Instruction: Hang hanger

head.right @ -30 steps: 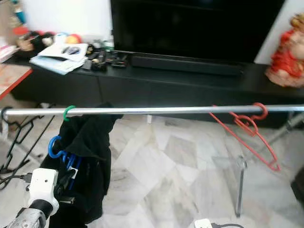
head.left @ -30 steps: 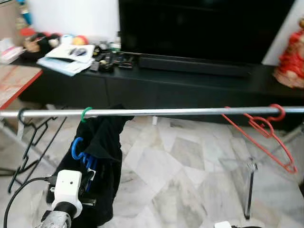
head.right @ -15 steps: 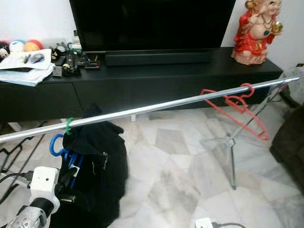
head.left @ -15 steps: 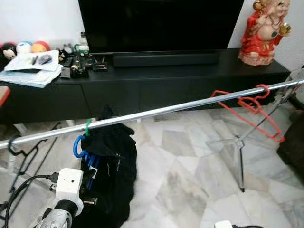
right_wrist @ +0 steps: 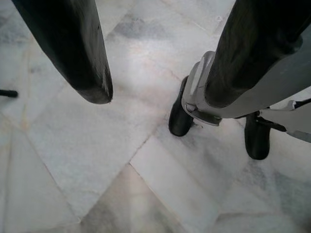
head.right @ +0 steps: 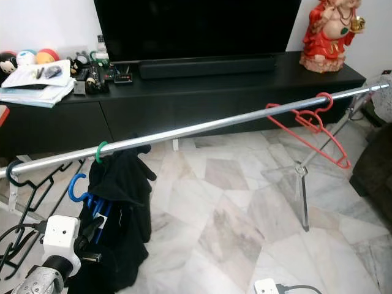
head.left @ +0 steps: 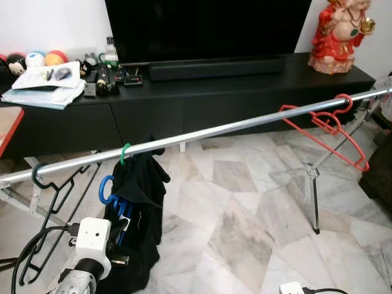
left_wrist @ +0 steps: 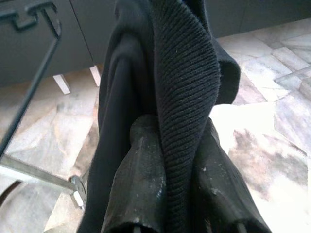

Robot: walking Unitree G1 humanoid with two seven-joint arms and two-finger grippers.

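A silver rail (head.left: 233, 128) runs across the room, lower at the left. A green hanger hook (head.left: 125, 153) sits on it, and a black garment (head.left: 142, 208) hangs beneath. Inside the garment a blue hanger (head.left: 108, 187) sits with its hook below the rail. My left gripper (left_wrist: 177, 145) is low beside the garment and shut on a fold of its knit fabric. A black hanger (head.left: 38, 179) hangs at the rail's left end and a red hanger (head.left: 324, 125) near its right end. My right gripper (right_wrist: 155, 97) hangs open over the floor.
A black TV cabinet (head.left: 245, 92) with a television stands behind the rail. It holds papers (head.left: 43, 86), small items and a red figurine (head.left: 340, 30). The rack's stand (head.left: 313, 196) rests on the marble floor at the right. A dark seat edge (head.left: 380, 177) is at the far right.
The whole picture has shifted as the camera turned and moved. My left gripper keeps its hold on the black garment. The hangers stay where they were on the rail.
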